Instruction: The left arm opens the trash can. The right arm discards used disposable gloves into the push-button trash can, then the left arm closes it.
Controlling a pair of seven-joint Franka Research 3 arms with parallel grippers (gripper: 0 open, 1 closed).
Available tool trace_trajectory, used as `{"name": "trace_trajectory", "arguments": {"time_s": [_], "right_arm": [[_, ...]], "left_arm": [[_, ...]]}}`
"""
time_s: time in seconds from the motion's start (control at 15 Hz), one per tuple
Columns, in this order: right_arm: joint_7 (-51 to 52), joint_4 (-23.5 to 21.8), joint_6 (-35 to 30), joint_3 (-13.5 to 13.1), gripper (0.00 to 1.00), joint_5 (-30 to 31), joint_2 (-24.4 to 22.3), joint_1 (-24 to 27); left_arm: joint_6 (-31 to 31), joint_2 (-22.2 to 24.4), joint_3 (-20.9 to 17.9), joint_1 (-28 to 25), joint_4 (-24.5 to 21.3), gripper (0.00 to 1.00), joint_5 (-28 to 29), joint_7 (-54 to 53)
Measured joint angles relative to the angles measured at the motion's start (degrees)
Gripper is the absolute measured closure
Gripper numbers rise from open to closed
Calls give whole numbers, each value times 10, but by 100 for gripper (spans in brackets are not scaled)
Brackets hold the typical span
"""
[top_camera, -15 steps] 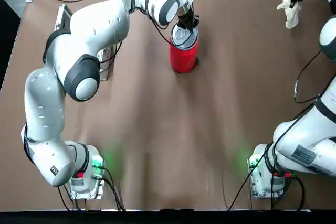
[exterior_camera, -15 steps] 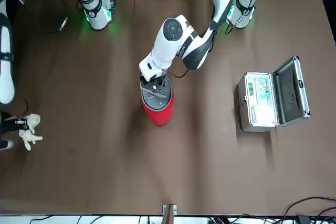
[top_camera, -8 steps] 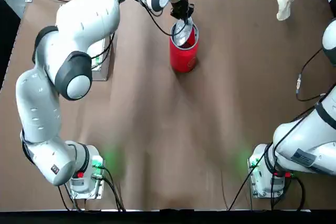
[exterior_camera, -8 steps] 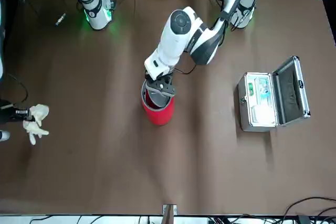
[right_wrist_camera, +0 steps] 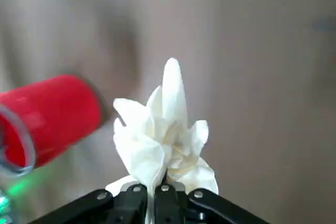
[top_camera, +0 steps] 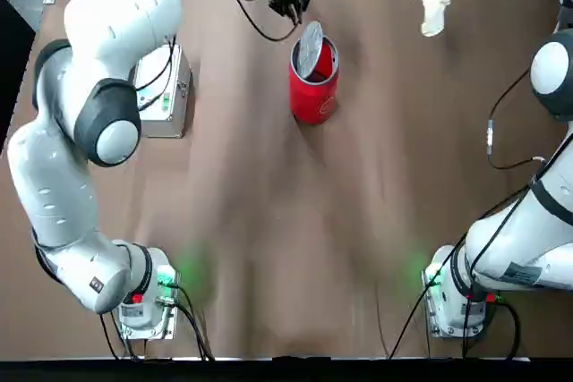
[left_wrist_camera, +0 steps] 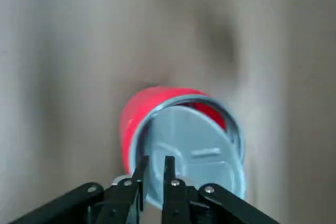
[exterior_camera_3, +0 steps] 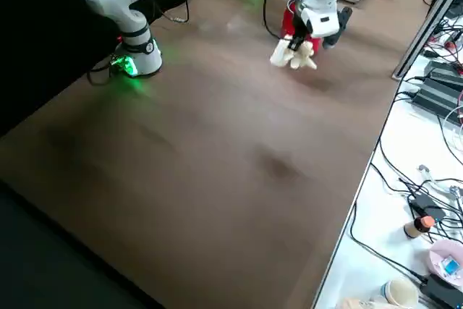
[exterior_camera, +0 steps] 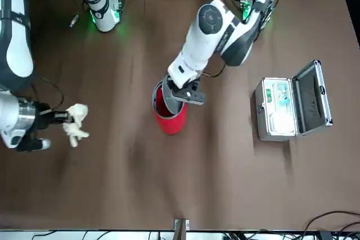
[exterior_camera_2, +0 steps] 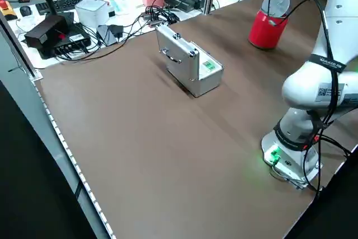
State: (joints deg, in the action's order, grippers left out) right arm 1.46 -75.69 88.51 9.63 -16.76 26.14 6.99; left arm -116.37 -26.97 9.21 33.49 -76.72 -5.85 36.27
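Brown counter (top_camera: 269, 221): we see trash can (top_camera: 313, 87) lid up, left gripper (top_camera: 288, 2) pinched together at its 11 o'clock, right gripper (exterior_camera: 56, 117) clamping gloves (exterior_camera: 75, 123)

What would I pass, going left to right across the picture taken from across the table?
The right gripper holding the gloves, then the red trash can with its lid up, the left gripper beside it, then the open silver metal case.

You can see only part of the inside of the trash can (top_camera: 313, 82); its raised lid (top_camera: 309, 48) hides most of the opening.
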Motion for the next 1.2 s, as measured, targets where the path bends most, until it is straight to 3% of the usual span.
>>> {"name": "trace_trajectory", "arguments": {"time_s": [0.4,0.6,0.8,1.2], "right_arm": [[-70,-5,-13,0,97,-117,-1,-79],[-110,-8,-11,0,97,-127,0,-128],[-131,-18,15,-1,97,-127,12,-178],[-172,-22,67,-2,97,-128,61,-234]], "left_arm": [[62,39,-2,-44,0,30,11,-29],[92,63,-3,-87,0,4,12,-79],[166,96,-4,-137,1,1,12,-154],[261,152,-4,-208,0,1,21,-216]]}}
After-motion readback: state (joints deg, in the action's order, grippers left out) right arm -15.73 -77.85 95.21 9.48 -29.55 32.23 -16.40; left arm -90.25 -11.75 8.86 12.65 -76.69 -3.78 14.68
